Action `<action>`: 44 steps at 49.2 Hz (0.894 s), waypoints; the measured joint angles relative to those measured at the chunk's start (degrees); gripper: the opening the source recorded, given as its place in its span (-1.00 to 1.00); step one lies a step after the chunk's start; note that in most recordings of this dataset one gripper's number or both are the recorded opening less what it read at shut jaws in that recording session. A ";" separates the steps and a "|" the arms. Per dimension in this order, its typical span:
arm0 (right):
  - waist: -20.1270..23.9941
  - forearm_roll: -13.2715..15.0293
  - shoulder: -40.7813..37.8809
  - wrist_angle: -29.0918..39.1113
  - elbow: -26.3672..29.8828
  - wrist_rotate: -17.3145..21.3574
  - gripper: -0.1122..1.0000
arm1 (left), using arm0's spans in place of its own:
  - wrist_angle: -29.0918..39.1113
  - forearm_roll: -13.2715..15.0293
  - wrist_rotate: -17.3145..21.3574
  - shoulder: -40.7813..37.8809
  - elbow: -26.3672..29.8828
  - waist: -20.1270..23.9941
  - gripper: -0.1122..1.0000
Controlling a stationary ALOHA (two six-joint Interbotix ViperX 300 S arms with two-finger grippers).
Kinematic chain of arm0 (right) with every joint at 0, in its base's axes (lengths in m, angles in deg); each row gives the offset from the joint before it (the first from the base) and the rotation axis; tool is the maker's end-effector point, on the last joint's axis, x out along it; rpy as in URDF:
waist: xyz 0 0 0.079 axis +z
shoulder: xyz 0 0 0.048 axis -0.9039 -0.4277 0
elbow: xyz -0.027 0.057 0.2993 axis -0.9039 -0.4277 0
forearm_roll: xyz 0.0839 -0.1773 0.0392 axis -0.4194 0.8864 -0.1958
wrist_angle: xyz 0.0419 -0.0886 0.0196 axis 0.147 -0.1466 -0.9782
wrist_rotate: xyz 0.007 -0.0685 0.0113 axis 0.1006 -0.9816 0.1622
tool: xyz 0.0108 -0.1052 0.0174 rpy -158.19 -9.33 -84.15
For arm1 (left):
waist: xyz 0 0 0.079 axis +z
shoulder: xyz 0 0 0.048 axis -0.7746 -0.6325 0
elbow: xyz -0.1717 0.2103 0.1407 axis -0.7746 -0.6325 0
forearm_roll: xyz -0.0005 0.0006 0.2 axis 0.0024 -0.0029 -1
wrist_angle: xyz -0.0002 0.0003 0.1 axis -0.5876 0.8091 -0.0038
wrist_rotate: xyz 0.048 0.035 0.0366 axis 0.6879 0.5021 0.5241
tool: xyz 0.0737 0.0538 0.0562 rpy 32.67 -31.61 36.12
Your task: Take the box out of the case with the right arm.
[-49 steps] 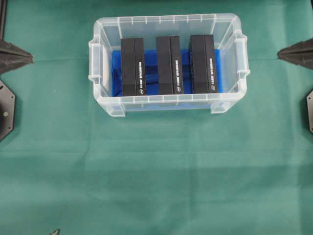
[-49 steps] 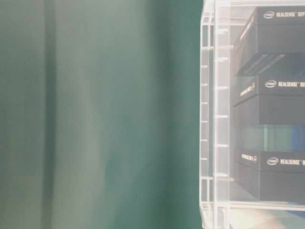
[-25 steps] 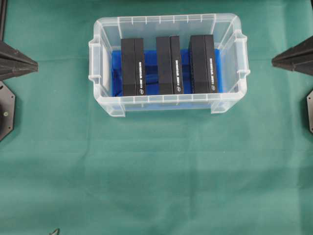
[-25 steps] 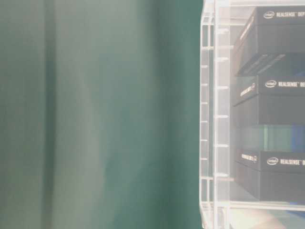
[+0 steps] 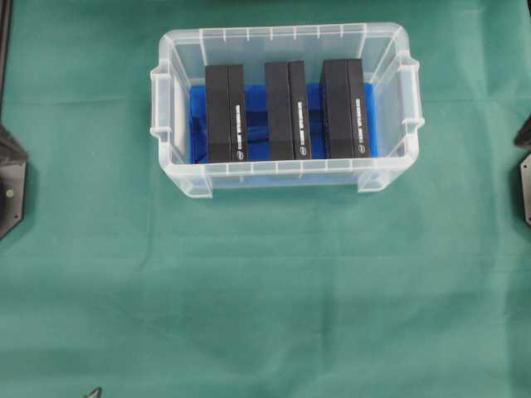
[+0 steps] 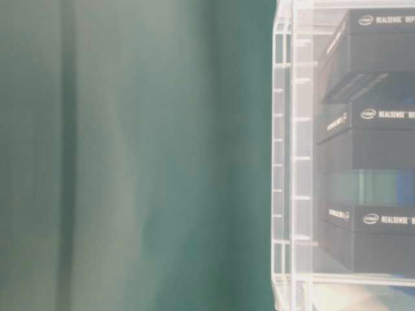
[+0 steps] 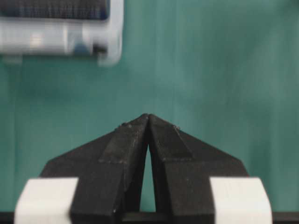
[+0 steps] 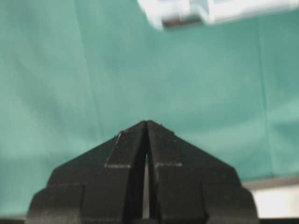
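- The case (image 5: 286,108), a clear tub, sits on the far middle of the green cloth (image 5: 265,290).
- Three black boxes (image 5: 286,109) stand in it side by side, apart, on a blue sheet (image 5: 254,112).
- The right gripper (image 8: 147,123) hangs over bare cloth, tips pressed together, holding nothing, the case's corner beyond it.
- The left gripper (image 7: 148,116) is likewise closed and empty.

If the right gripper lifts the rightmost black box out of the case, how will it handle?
The rightmost black box looks like rigid cardboard, so probably stiff. It stands on a narrow edge, so a sideways nudge might tip it. Its smooth faces may slip between pointed fingers.
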 measured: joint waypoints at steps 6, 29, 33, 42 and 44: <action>0.09 0.00 -0.62 2.37 0.97 0.00 -0.80 | 2.90 0.00 -0.35 -0.62 0.00 -1.41 -0.80; 0.09 0.26 -1.67 2.55 1.05 14.68 -0.80 | 3.34 0.00 -0.70 0.18 0.09 -1.76 -0.80; 0.00 0.97 -2.02 2.55 1.05 24.52 -0.80 | 3.43 0.00 -0.70 0.09 0.09 -1.85 -0.80; 0.00 2.99 -3.08 3.43 1.05 47.72 -0.80 | 3.34 0.00 -0.79 -0.09 0.09 -1.76 -0.80; 0.09 2.99 -3.16 3.96 1.05 52.47 -0.80 | 3.43 0.00 -0.79 -0.09 0.09 -1.85 -0.80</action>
